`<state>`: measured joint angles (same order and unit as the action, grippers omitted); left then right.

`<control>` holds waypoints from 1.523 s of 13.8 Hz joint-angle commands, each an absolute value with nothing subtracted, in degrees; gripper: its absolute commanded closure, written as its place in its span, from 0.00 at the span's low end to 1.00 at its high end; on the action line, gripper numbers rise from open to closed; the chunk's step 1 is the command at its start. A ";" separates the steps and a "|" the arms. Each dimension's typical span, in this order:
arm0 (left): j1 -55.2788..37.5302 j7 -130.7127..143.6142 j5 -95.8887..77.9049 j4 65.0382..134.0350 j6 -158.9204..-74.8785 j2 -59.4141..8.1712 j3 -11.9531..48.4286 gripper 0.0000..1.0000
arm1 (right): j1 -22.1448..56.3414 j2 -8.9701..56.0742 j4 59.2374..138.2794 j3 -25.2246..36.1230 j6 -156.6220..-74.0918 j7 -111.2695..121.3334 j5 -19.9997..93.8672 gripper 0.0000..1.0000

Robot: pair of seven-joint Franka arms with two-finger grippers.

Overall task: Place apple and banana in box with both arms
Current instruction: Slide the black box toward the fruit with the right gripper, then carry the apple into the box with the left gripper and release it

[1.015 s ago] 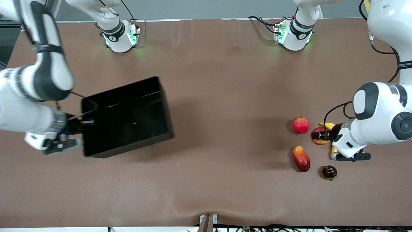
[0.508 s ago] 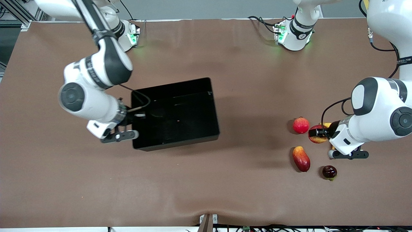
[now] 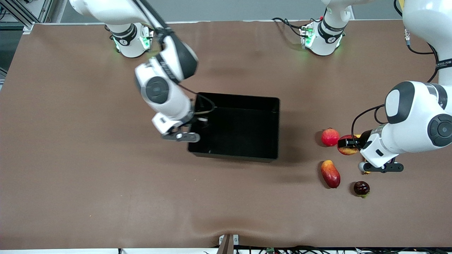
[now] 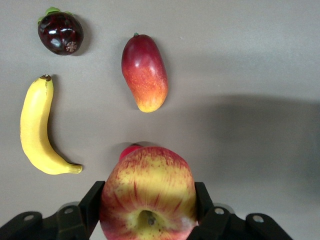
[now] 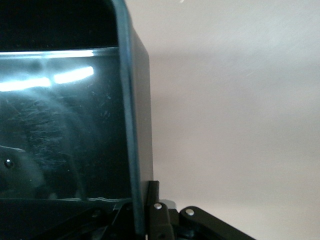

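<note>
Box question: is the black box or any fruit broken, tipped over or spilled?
Nothing looks broken or spilled. The box sits level, empty, its wall pinched by the right gripper. The left gripper holds the apple above the table. The banana and the mango lie whole on the table.

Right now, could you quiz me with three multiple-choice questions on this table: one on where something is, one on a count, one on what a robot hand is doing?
1. Where is the box?
A. on the mat between the two arms' ends
B. stacked on the fruit
C. off the table

2. How many fruits are in the box?
A. two
B. none
C. four

3. What is the left gripper doing?
A. hanging open over bare mat
B. pinching the box wall
C. clamping the apple

Answers: 1 C, the right gripper holds it in the air. 2 B, its floor shows bare. 3 C, the jaws press the apple's sides.
</note>
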<state>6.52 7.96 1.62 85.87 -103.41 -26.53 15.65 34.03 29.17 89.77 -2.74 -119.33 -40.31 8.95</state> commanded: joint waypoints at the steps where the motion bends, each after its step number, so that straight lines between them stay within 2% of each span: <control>1: 5.10 9.93 1.23 86.04 -102.30 -25.40 15.64 1.00 | 35.85 32.86 88.42 -2.20 -121.90 -43.41 9.75 1.00; 4: 5.01 10.11 1.32 83.76 -101.43 -25.31 15.64 1.00 | 38.48 37.60 84.83 -2.29 -121.99 -45.70 9.76 1.00; 6: 4.31 12.11 1.23 83.76 -100.81 -25.14 15.82 1.00 | 40.69 40.07 83.59 -2.20 -124.87 -49.29 9.49 1.00; 13: -2.90 26.17 1.23 84.63 -100.02 -25.22 16.34 1.00 | 43.86 43.77 83.50 -2.11 -131.74 -51.50 9.23 1.00; 14: -3.25 27.50 1.23 85.25 -100.11 -25.31 16.43 1.00 | 43.86 43.94 83.50 -2.11 -131.84 -51.42 9.23 0.90; 15: -3.77 28.38 0.97 85.78 -100.11 -25.40 16.52 1.00 | 43.86 43.95 83.50 -2.11 -131.84 -51.42 9.14 0.48; 16: -4.39 29.08 0.71 86.91 -100.63 -25.66 16.44 1.00 | 43.86 43.95 83.58 -2.11 -131.92 -51.50 9.05 0.00; 21: -7.03 33.49 0.62 94.90 -107.65 -25.67 16.52 1.00 | 44.21 43.86 83.50 -1.93 -131.92 -51.42 8.00 0.00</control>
<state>-6.61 32.32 1.62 90.94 -104.49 -26.86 16.63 43.48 43.40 84.58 -2.57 -132.03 -50.41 8.78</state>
